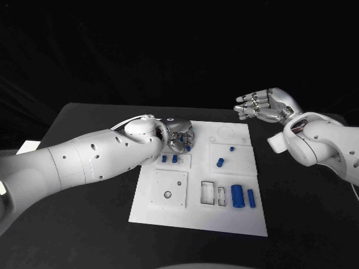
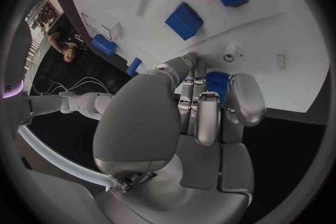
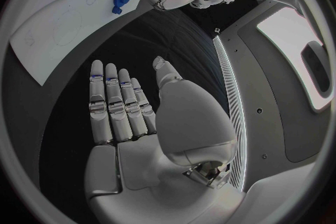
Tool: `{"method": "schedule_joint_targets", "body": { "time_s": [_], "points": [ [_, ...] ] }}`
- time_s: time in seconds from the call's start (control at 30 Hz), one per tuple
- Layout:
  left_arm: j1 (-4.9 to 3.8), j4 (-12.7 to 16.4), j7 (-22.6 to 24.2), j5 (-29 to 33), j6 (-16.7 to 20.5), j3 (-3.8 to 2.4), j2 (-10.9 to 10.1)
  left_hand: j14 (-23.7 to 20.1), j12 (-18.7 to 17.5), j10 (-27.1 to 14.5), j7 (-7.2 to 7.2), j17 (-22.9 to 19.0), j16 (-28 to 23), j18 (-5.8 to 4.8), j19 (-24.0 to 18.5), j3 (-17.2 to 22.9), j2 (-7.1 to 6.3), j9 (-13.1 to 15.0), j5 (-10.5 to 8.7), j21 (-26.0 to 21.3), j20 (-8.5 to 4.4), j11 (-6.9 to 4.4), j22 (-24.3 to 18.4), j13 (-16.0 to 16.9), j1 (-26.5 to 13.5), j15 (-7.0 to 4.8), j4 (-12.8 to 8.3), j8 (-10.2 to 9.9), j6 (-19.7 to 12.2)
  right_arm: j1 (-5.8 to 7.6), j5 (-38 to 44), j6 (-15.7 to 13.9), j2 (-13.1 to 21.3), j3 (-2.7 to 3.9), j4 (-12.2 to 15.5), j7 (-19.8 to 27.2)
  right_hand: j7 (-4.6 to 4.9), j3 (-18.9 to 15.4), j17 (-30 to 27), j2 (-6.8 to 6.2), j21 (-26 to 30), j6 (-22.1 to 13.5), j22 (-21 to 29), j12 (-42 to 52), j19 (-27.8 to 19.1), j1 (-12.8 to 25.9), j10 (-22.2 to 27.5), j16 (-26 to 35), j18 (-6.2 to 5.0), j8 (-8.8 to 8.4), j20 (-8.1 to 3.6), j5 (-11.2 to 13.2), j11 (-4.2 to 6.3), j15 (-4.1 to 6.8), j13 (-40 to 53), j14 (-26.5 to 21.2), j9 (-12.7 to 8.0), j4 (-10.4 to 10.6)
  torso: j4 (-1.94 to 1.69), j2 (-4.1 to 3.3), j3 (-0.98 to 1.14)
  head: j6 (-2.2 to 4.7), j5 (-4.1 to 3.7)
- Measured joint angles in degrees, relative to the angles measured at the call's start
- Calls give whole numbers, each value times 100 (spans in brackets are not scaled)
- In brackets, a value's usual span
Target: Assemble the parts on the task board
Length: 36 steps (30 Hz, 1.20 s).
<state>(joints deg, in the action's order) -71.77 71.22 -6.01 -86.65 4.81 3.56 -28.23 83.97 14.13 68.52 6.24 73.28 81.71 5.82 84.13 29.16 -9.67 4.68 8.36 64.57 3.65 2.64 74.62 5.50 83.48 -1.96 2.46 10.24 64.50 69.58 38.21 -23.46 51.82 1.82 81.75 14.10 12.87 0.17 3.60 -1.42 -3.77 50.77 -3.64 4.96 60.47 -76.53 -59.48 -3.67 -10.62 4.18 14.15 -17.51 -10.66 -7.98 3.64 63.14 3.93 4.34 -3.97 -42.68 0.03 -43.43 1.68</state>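
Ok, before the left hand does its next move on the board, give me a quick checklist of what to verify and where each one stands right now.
1. Left hand holds a part: ok, a blue part sits between its fingers.
2. Grip secure: cannot tell, the fingers hide most of the part.
3. Left hand over the task board: ok, at its far left area.
4. Right hand out of the way: ok, it hangs open, off the board past its far right corner.
5. Two blue blocks near the left hand sit in a small plate: ok.
6. Target slot for the held part: cannot tell.
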Motion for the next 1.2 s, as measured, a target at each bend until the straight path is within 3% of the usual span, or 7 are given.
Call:
{"method": "schedule_joint_targets", "body": {
  "time_s": [0.37,0.77,1.2],
  "points": [
    [22,204,42,64,210,-53,-170,0,-187,41,62,-58,0,0,0,16,-148,-23,1,0,0,41,-4,-13,-299,0,17,-98,0,0,-2,2,-12,0,-8,2,0,0,0,0,0,0,0,0,0,0,0,0,0,0,0,0,0,0,0,0,0,0,-1,0,-1,27,13],
    [11,641,62,268,445,-242,-598,0,-240,80,81,-73,0,0,0,15,-172,-23,1,-32,1,42,-20,-3,-367,0,17,-121,19,0,-5,4,-9,0,-29,2,0,0,0,0,0,0,0,0,0,0,0,0,0,0,0,0,0,0,0,0,0,0,-12,7,-1,60,38],
    [8,994,30,461,503,-268,-1138,0,-266,141,60,-73,0,0,0,32,-172,-19,1,-32,1,22,-19,17,-366,1,0,-121,82,-1,-7,5,11,1,-28,3,0,0,0,0,0,0,0,0,0,0,0,0,0,0,0,0,0,0,0,0,0,0,-9,-1,-2,79,57]
  ]
}}
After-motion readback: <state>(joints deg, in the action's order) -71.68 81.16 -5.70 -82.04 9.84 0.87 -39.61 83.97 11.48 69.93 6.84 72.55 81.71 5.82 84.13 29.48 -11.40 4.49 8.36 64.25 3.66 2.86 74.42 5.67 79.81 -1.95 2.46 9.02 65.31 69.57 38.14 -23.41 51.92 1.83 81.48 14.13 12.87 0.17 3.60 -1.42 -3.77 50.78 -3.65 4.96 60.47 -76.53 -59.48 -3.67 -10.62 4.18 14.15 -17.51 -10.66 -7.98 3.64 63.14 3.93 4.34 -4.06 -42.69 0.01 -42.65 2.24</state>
